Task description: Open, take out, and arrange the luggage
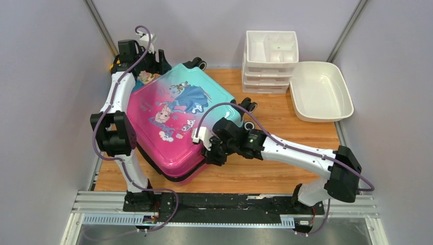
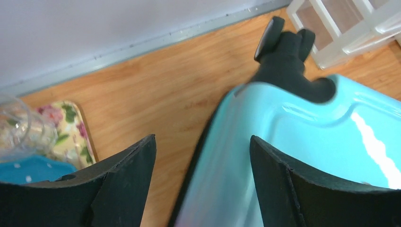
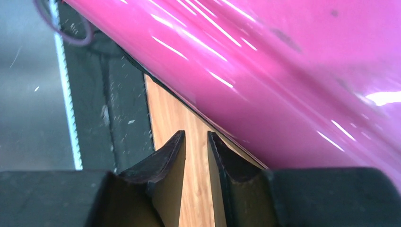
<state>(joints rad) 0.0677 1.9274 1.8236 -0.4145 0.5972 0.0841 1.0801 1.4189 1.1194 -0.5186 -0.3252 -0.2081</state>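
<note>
luggage [image 1: 173,117]: lid down, flat on table [image 1: 286,122]
left gripper [image 2: 202,142]: wide, empty, over teal edge
right gripper [image 3: 196,137]: narrow, empty, beside pink seam, likely seeking zip

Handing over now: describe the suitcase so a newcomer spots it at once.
On the wooden table, look left of centre. The suitcase lies there, wheels toward the back. Its glossy teal-to-pink princess-print shell sets it apart; the drawer organiser and basin, back right, are plain white.

Bright even light, glare streaks on luggage [image 3: 283,71], wrist views soft
</note>
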